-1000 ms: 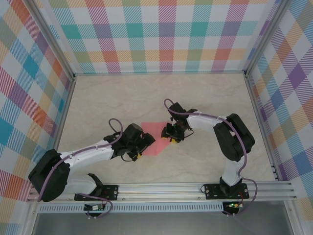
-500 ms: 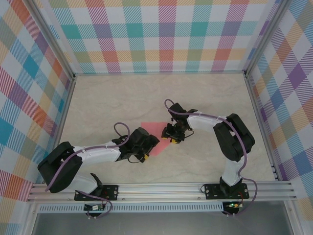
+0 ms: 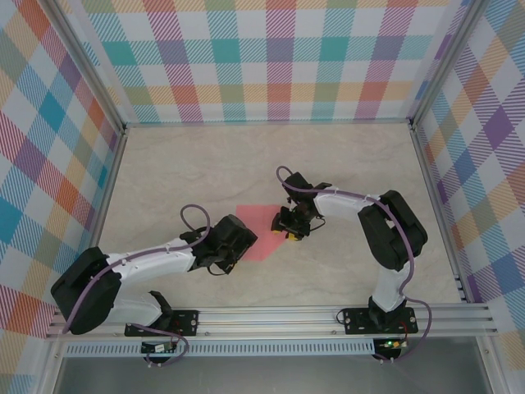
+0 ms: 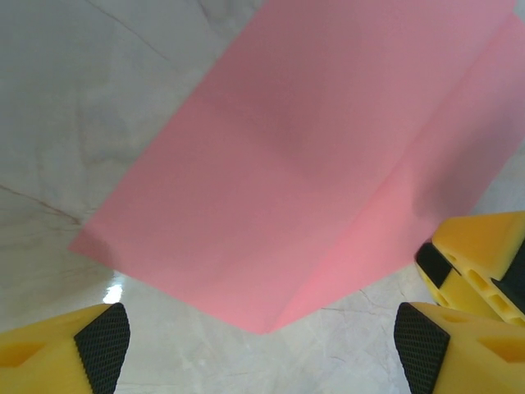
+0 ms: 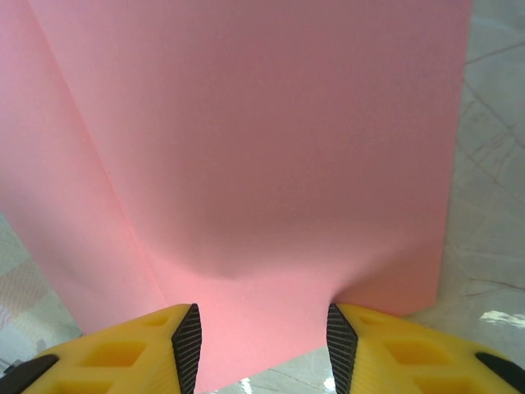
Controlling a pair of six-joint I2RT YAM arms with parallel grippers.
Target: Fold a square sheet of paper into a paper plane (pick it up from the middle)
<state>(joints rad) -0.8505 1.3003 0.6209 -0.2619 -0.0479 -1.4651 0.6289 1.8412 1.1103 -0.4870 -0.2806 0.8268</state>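
- My left gripper (image 3: 244, 240) hung released, jaws wide, over the near corner of the square sheet of paper (image 3: 264, 230), and my wrist hid the sheet's left part from above.
- The sheet lay mid-table, folded along a crease, its far end cut off in my left wrist view.
- My right gripper (image 5: 262, 345) hung part open over the sheet's right edge.
- Bare table (image 3: 189, 164) lay open beyond and to both sides.

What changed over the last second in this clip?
The left gripper edged right over the square sheet of paper, then pulled back left, jaws open. The right gripper stayed over the sheet's right edge; the sheet did not shift.
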